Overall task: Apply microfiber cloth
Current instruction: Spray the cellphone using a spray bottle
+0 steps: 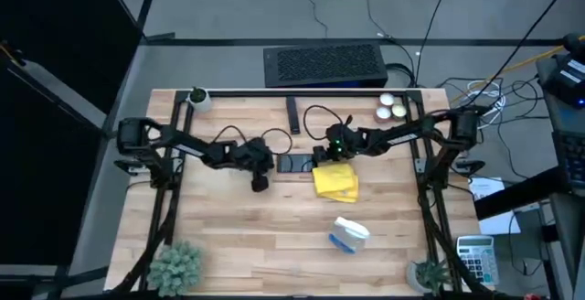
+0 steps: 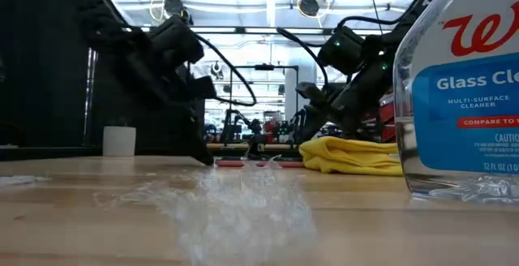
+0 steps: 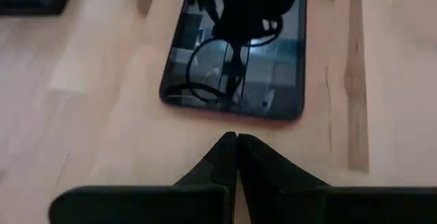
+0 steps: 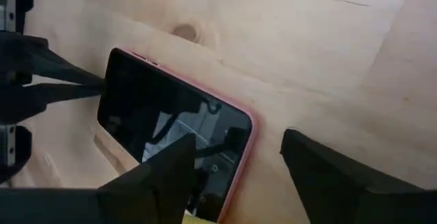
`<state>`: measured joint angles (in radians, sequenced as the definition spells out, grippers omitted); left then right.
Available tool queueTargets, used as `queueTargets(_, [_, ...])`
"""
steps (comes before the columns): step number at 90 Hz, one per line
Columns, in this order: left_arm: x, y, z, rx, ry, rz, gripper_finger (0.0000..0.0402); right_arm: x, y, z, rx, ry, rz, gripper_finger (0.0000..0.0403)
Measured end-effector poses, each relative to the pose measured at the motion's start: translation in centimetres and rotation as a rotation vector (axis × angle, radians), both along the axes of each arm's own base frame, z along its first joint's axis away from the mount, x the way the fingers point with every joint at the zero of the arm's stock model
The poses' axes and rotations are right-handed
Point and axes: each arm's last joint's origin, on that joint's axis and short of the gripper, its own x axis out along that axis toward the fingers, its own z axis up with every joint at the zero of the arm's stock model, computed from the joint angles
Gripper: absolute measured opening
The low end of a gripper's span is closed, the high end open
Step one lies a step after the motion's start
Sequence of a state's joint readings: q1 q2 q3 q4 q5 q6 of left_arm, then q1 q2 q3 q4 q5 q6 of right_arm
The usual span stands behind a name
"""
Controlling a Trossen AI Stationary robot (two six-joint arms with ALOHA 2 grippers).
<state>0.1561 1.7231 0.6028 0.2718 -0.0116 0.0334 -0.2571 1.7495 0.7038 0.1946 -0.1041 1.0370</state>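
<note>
A black phone in a pink case (image 1: 294,164) lies flat, screen up, at the table's middle. The yellow microfiber cloth (image 1: 336,182) lies crumpled on the table just right of the phone, also seen in the low view (image 2: 349,154). My left gripper (image 3: 237,142) is shut, its tips at the phone's left short end (image 3: 232,115). My right gripper (image 4: 237,136) is open and hovers over the phone's right end (image 4: 232,135) beside the cloth. One of its fingers (image 4: 164,169) shows in front of the phone, the other (image 4: 321,169) over bare wood. My left gripper points its shut fingertips steeply down from the table's left at the phone's left short end (image 4: 104,87). I cannot tell whether they touch the case or stop just short of it.
A glass cleaner spray bottle (image 1: 349,234) lies near the front edge, right of middle. Small plants (image 1: 175,265) (image 1: 428,273) stand at the front corners, and a white pot (image 1: 197,98) stands at the far left. Round white items (image 1: 391,106) sit at the far right, and a dark strip (image 1: 292,115) lies behind the phone.
</note>
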Motion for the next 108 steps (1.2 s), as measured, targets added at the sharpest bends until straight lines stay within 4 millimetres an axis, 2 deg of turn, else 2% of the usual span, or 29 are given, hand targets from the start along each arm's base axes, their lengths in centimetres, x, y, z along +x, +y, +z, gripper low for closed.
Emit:
queueTargets(20, [1.4, 0.1, -0.2, -0.032, -0.075, -0.039, 0.0001, 0.9, 0.9, -0.4, 0.011, -0.063, 0.009, 0.021])
queueTargets(38, [2.1, 0.2, -0.6, -0.045, -0.071, -0.047, 0.0001, 2.3, 1.8, -0.7, 0.009, -0.212, 0.085, 0.0205])
queueTargets(47, [2.1, 0.2, -0.5, -0.047, -0.062, -0.048, 0.0001, 2.6, 1.8, -0.4, -0.03, -0.271, 0.095, 0.0172])
queueTargets(57, [2.0, 0.2, -0.2, -0.046, -0.063, -0.047, 0.0001, 2.7, 1.7, 0.2, -0.09, -0.301, 0.101, 0.01])
queueTargets(64, [1.9, 0.1, 0.7, -0.041, -0.078, -0.047, 0.0001, 2.8, 1.6, 1.5, -0.153, -0.348, 0.141, 0.0035])
queueTargets(68, [1.7, 0.1, 1.2, -0.043, -0.081, -0.049, 0.0001, 2.8, 1.7, 2.2, -0.189, -0.359, 0.161, 0.0017])
queueTargets(75, [1.2, -0.1, 2.6, -0.045, -0.085, -0.055, 0.0001, 2.3, 1.8, 3.8, -0.232, -0.368, 0.174, 0.0015])
queueTargets(91, [-0.5, -0.5, 7.7, -0.023, -0.182, -0.06, 0.0001, 0.6, 2.1, 9.7, -0.413, -0.48, 0.16, 0.0008])
queueTargets(108, [-1.8, -1.2, 12.9, 0.011, -0.434, -0.08, 0.0001, -2.1, 2.9, 15.0, -0.676, -0.565, 0.124, 0.0007])
